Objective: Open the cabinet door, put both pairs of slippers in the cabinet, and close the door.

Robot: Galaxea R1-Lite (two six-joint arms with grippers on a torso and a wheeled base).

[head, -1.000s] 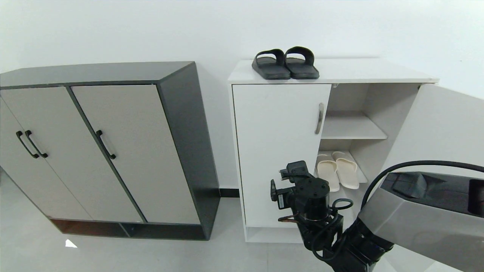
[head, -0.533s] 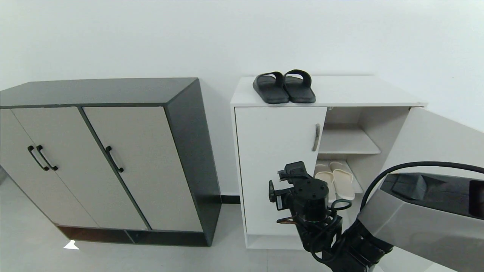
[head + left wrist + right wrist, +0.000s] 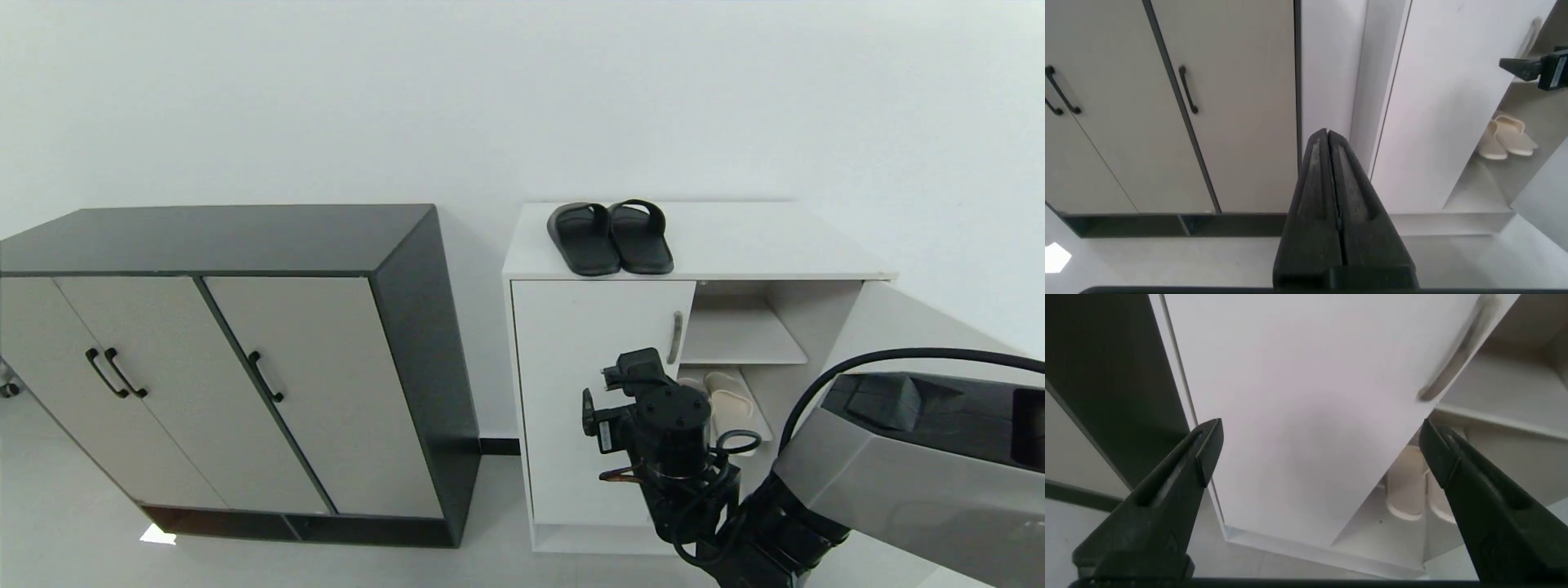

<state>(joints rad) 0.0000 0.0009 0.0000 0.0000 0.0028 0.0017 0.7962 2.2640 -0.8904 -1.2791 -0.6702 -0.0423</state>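
Note:
A pair of black slippers [image 3: 611,237] lies on top of the white cabinet [image 3: 735,237]. Its right door [image 3: 922,327] stands open and its left door [image 3: 588,392], with a metal handle [image 3: 675,336], is closed. A pair of cream slippers [image 3: 727,396] rests on the lower shelf inside, the same cream slippers [image 3: 1507,137] [image 3: 1417,486] seen from both wrists. My right gripper [image 3: 1321,433] is open and empty, low in front of the closed left door, near the handle [image 3: 1454,355]. My left gripper [image 3: 1328,139] is shut on nothing, facing the gap between the two cabinets.
A dark cabinet [image 3: 245,359] with three beige doors and black handles stands left of the white one, against the wall. Grey floor spreads in front of both. An upper shelf [image 3: 735,335] inside the white cabinet is bare.
The whole head picture has slid downward, so the camera has moved; the cabinets look lower and smaller. My right arm keeps its place in the picture.

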